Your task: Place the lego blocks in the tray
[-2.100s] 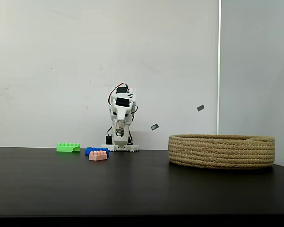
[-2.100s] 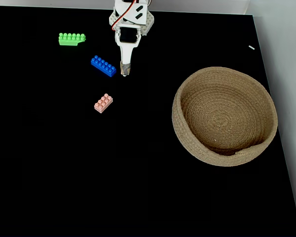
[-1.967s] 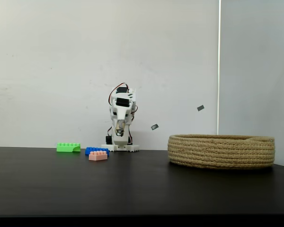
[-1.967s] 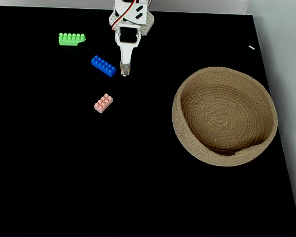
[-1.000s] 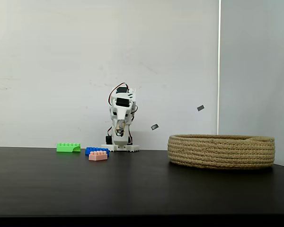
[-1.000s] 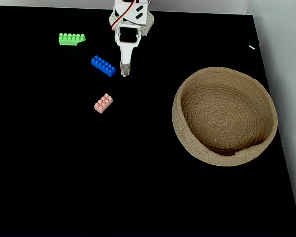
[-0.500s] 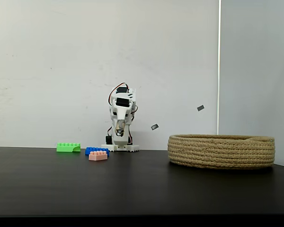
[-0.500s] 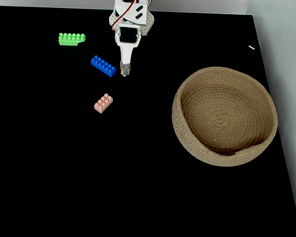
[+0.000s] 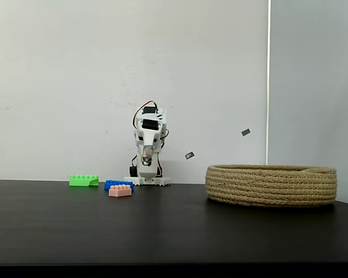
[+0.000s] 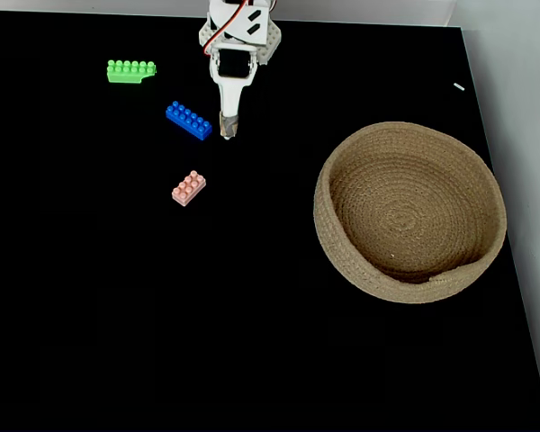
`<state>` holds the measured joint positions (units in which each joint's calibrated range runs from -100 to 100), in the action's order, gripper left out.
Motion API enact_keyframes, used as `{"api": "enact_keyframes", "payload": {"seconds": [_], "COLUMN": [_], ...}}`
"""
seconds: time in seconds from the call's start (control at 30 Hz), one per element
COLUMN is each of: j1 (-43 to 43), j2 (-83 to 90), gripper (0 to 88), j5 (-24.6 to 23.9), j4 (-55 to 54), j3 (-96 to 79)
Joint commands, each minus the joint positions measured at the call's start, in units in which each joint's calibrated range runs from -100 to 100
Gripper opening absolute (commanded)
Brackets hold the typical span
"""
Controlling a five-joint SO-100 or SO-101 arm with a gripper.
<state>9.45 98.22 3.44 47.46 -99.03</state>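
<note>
Three lego blocks lie on the black table. The green one (image 10: 130,70) (image 9: 83,180) is far left near the back. The blue one (image 10: 189,121) (image 9: 119,184) lies just left of my gripper (image 10: 228,133) (image 9: 144,163). The small pink one (image 10: 189,188) (image 9: 120,191) sits closer to the front. My white arm is folded at the back edge; the gripper points down over bare table, shut with nothing in it. The tray (image 10: 410,211) (image 9: 271,185), a round coiled-rope basket, stands at the right with nothing inside it.
A white wall stands behind the arm's base (image 9: 148,180). The table's right edge (image 10: 495,171) runs just past the basket. Wide bare black surface stretches across the front and left.
</note>
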Motion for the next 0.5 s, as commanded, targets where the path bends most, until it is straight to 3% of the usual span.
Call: {"api": "enact_keyframes", "payload": {"seconds": [0.0, 0.2, 0.47], "j1": [0.6, 7.3, 21.1], "j2": [-0.5, -12.0, -30.7], "gripper": [3.5, 10.7, 17.7], "j5": [-0.8, -0.7, 4.4], "j4": [0.5, 8.1, 17.3], "j3": [2.7, 20.6, 41.0]}}
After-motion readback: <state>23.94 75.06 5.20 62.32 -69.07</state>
